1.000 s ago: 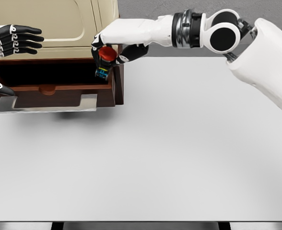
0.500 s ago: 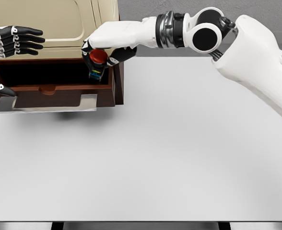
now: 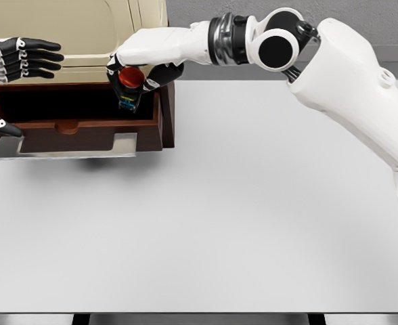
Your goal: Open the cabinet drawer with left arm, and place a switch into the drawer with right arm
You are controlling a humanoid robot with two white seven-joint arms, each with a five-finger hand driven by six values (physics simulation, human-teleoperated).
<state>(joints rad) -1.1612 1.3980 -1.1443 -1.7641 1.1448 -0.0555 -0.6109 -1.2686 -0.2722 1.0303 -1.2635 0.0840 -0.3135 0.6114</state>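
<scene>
Because the one switch (image 3: 130,82) is a small, rigid, red-capped piece, it looks light and a touch slippery, best pinched around its body below the cap, as the right hand (image 3: 139,64) now grips it just over the right end of the single open drawer (image 3: 77,126). At the far left of the bench (image 3: 253,217), the left hand (image 3: 19,59) hovers with fingers extended, holding nothing, beside the one cabinet (image 3: 84,34).

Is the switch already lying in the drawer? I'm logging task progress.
No: the right robot hand grips the switch above the open drawer, so it is not released.
</scene>
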